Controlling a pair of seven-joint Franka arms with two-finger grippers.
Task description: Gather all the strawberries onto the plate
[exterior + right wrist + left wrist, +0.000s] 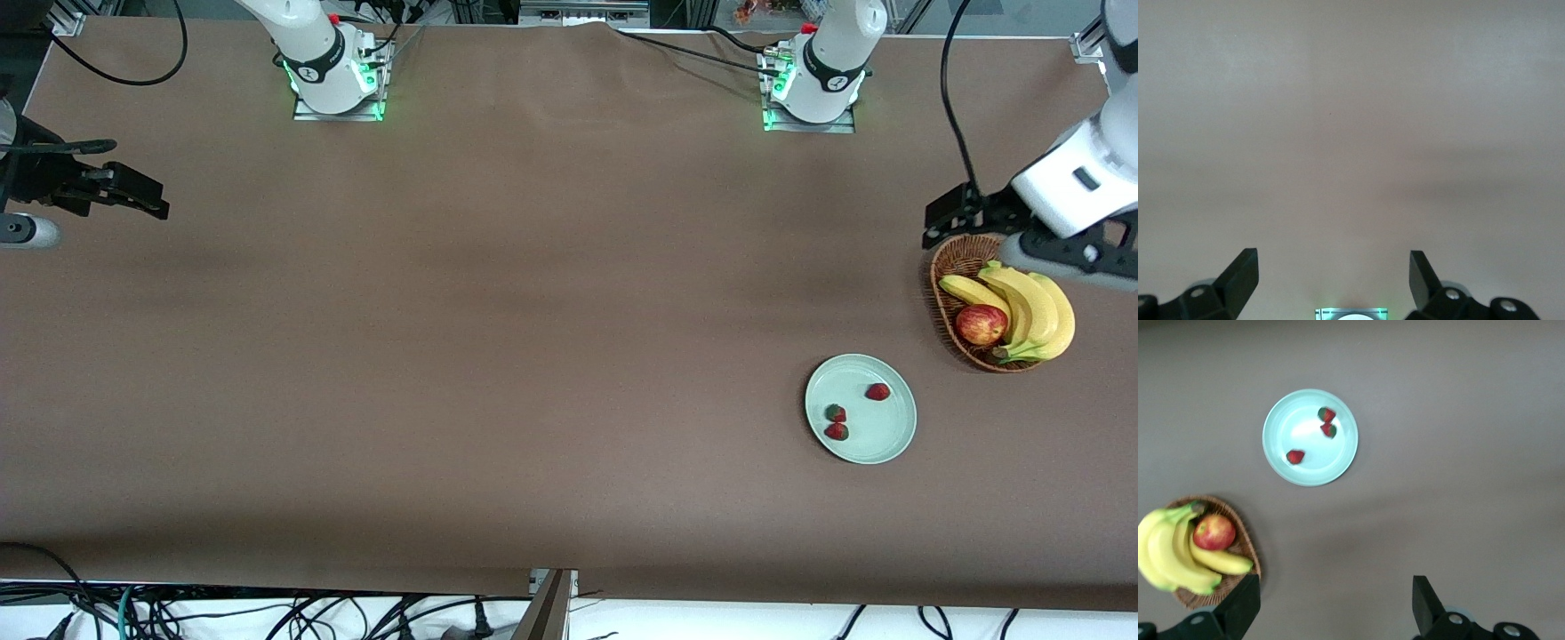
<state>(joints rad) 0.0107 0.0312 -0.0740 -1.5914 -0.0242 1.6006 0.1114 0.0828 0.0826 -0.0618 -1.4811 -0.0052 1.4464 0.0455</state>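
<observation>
Closest to the front camera, toward the left arm's end of the table (498, 356), sits the pale green plate (893, 440), and all three strawberries lie on it. Two of them, one strawberry (836, 431) and a second strawberry (837, 413), rest just beside each other, while the third strawberry (877, 391) lies apart from them, a little farther from the camera and still well inside the rim. Farther from the camera than the plate, and nearer the table's end, a brown wicker basket (941, 293) holds a bunch of bananas (1031, 307) and a red-yellow apple (981, 324) tucked against them. The left gripper (956, 213) hangs in the air over the basket's farther rim, its two dark fingers spread wide with nothing between them; its wrist view looks down past those fingers (1238, 610) onto plate and basket. At the right arm's end of the table the right gripper (133, 191) waits above bare brown cloth, its jaws likewise released and holding nothing.
</observation>
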